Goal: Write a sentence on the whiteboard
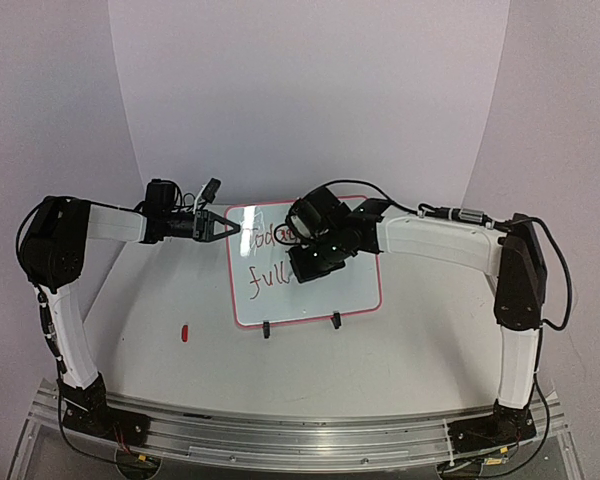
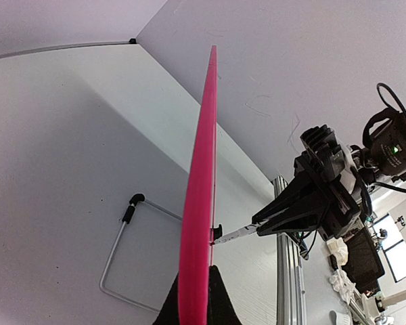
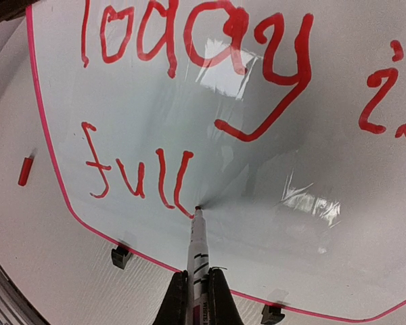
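The white surface [image 1: 160, 370] fills the lower part of the top view. On it, in the middle of the frame, stands the whiteboard [image 1: 320, 300], leaning a little back, with its thin red-pink frame all around.

The left arm [image 1: 65, 300] comes in from the left edge and the right arm [image 1: 450, 245] from the right edge. The left fingers [image 1: 228, 229] are closed on the upper left edge of the whiteboard; in the left wrist view the pink frame runs edge-on between them.

The right fingers [image 3: 211, 310] hang over the middle of the whiteboard and are clamped on a white marker [image 3: 197, 247], seen at the bottom centre of the right wrist view.

The sentence [image 3: 139, 177] is in red: "Today" and the beginning of "is" along the top of that view, and "full" lower left. The marker tip touches the whiteboard at the foot of the last "l".

Two black clip feet [image 1: 266, 330] [image 1: 335, 321] hold the bottom edge of the whiteboard. A small red cap [image 1: 184, 332] lies on the surface, lower left of the whiteboard and apart from it.
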### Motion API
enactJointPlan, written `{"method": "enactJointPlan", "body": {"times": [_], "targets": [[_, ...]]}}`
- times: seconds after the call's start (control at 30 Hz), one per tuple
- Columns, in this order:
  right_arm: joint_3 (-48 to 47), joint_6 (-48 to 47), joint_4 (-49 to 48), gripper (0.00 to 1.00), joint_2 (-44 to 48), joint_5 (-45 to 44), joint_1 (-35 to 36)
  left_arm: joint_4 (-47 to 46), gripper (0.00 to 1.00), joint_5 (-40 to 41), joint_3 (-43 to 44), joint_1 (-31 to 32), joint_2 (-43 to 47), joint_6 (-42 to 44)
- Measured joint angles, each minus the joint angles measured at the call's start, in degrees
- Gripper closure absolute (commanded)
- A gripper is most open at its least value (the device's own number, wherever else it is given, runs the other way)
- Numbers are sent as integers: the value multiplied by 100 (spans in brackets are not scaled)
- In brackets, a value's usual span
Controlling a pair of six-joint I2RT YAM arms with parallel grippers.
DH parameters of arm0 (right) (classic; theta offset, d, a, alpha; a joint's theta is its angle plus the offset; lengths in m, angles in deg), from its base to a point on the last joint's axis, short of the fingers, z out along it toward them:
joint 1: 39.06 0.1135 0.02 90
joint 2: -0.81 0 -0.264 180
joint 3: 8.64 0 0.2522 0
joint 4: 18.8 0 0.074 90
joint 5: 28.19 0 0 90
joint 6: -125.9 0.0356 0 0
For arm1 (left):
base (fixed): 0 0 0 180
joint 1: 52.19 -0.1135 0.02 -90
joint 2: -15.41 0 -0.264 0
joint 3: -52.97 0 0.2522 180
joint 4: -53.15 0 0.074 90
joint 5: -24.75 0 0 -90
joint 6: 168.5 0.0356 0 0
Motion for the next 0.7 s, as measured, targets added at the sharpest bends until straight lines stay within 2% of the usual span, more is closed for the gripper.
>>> {"method": "enactJointPlan", "body": {"times": [0.7], "targets": [[436,-33,-89,100,699,-231,-55,0,100,-2,0,2,0,0]]}}
